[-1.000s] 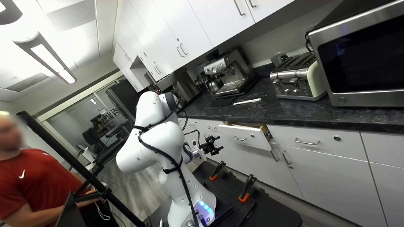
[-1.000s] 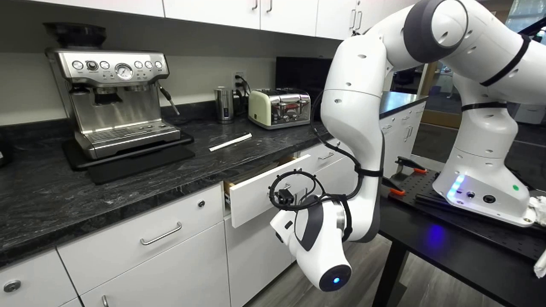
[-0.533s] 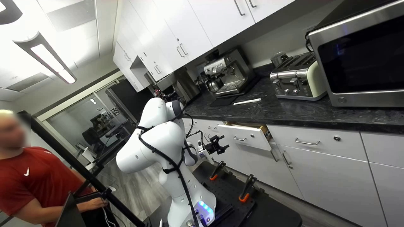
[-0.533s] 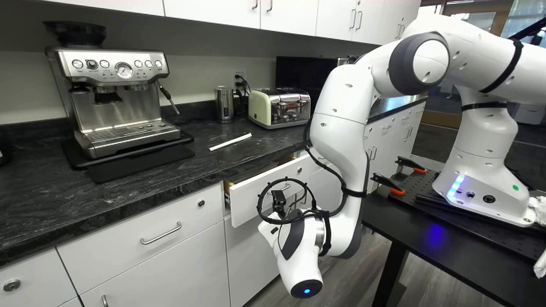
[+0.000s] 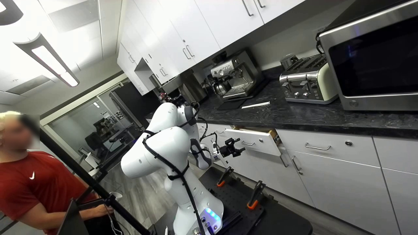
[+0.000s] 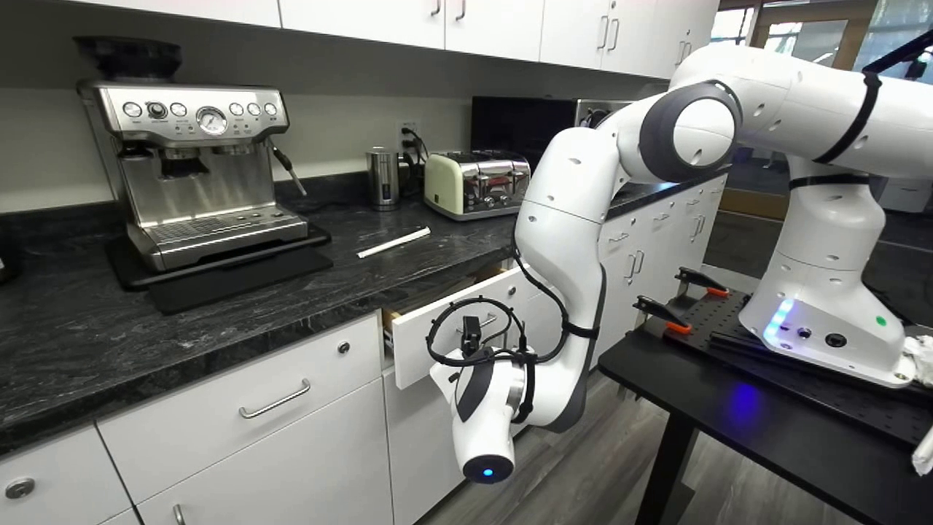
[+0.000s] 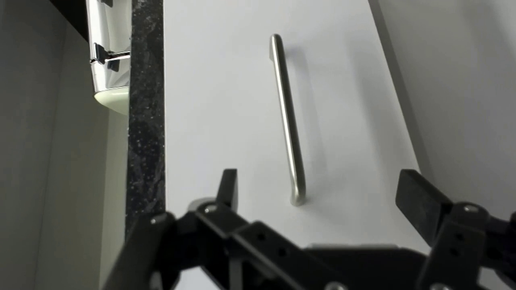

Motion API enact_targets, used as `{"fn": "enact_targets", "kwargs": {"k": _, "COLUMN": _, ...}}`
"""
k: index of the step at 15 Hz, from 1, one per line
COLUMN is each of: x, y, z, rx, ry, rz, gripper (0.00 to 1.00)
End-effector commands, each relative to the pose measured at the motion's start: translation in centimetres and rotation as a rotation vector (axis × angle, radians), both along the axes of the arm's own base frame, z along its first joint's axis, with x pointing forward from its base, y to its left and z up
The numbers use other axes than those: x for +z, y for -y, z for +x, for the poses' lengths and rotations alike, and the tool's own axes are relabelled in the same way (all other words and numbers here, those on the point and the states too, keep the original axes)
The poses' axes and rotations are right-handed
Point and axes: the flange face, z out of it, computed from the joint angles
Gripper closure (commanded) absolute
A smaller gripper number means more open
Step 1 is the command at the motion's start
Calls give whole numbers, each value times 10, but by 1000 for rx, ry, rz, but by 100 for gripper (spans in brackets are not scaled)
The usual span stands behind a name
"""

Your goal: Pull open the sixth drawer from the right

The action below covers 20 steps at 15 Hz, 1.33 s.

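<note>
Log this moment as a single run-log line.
drawer: partly open | gripper: open, holding nothing | bar handle: ahead in wrist view, not grasped

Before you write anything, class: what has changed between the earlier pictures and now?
In an exterior view, the robot's hand has moved rightward, toward the partly open drawer, and the person in red has shifted rightward too. Nothing was visibly taken hold of or let go. The drawer, toaster and coffee machine stayed put.

White upper cabinets (image 6: 492,29) above a dark countertop (image 6: 364,284), grey plank floor (image 5: 140,189), bright ceiling lamp (image 5: 52,62).
</note>
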Motion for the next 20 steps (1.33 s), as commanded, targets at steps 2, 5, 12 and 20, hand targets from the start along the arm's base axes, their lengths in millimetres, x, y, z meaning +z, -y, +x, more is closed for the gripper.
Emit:
{"fn": "enact_targets", "kwargs": {"k": 2, "x": 4, "y": -2, "z": 17, "rx": -51, "ry": 20, "rz": -24, "gripper": 25}}
{"fn": "enact_targets", "kwargs": {"k": 5, "x": 4, "y": -2, "z": 18, "rx": -63, "ry": 23, "rz": -24, "gripper": 44}}
{"fn": "enact_targets", "kwargs": {"k": 12, "x": 6, "y": 5, "z": 12, "rx": -84, "ry": 21, "rz": -24, "gripper": 95}}
{"fn": "enact_targets", "kwargs": {"k": 20, "x": 5, "y": 17, "z": -16, "rx": -76, "ry": 24, "rz": -51, "gripper": 97}}
